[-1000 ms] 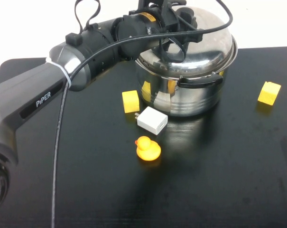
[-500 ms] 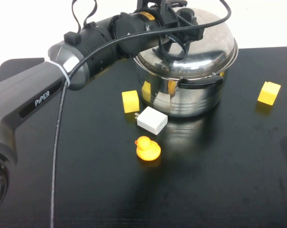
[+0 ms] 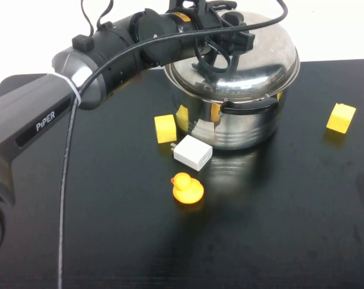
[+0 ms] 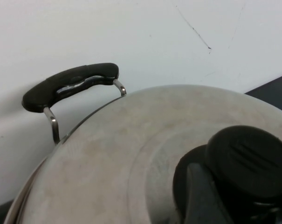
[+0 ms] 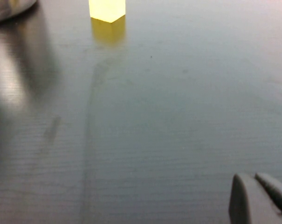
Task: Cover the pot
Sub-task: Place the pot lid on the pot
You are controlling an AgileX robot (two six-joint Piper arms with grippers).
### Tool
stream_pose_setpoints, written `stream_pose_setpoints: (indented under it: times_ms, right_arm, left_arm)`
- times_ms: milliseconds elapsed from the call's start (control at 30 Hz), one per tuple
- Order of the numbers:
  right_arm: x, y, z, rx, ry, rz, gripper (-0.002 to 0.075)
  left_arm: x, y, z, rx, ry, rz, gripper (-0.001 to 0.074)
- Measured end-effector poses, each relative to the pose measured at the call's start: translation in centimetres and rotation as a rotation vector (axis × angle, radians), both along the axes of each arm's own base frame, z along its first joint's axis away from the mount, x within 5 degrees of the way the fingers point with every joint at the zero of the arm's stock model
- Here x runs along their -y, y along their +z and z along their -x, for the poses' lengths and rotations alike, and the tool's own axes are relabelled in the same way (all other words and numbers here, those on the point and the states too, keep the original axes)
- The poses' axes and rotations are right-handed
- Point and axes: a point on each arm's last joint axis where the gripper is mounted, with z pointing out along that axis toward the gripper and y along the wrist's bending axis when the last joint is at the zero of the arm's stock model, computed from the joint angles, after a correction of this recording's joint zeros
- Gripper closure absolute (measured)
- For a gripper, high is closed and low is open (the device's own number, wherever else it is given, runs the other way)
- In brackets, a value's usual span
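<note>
The large steel pot [image 3: 245, 123] with black side handles stands at the far middle of the black table. The domed steel lid [image 3: 263, 57] lies over its mouth, reaching slightly past the rim on the left. My left gripper [image 3: 228, 37] is above the lid's centre, shut on the lid's black knob [image 4: 250, 158]. The left wrist view shows the lid's dome [image 4: 108, 163] and the pot's far handle [image 4: 68, 86]. My right gripper [image 5: 258, 183] is shut and empty, low over bare table, out of the high view.
A yellow block [image 3: 165, 128], a white charger [image 3: 193, 152] and a yellow rubber duck [image 3: 187, 188] lie in front of the pot on the left. Another yellow block [image 3: 341, 117] sits at the right; it also shows in the right wrist view [image 5: 106, 9].
My left gripper and the lid have shifted a little to the left and front. The lid still sits on the pot. The right gripper has not moved.
</note>
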Motion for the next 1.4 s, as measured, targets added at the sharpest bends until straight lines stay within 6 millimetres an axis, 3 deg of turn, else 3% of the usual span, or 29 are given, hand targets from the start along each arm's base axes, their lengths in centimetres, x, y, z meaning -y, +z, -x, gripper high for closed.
stream_pose_setpoints:
  times_ms: [533, 900, 1400]
  right_arm:
    - [0.0, 0.0, 0.0, 0.0, 0.0, 0.0, 0.0728]
    - [0.0, 0.0, 0.0, 0.0, 0.0, 0.0, 0.0728]
    - [0.0, 0.0, 0.0, 0.0, 0.0, 0.0, 0.0728]
  left_arm:
    - [0.3, 2.1, 0.2, 0.021, -0.065, -0.066, 0.0412]
    - [0.8, 0.4, -0.9, 0.001, -0.05, -0.048, 0.0412]
    - [0.8, 0.6, -0.9, 0.013, -0.054, -0.066, 0.0412]
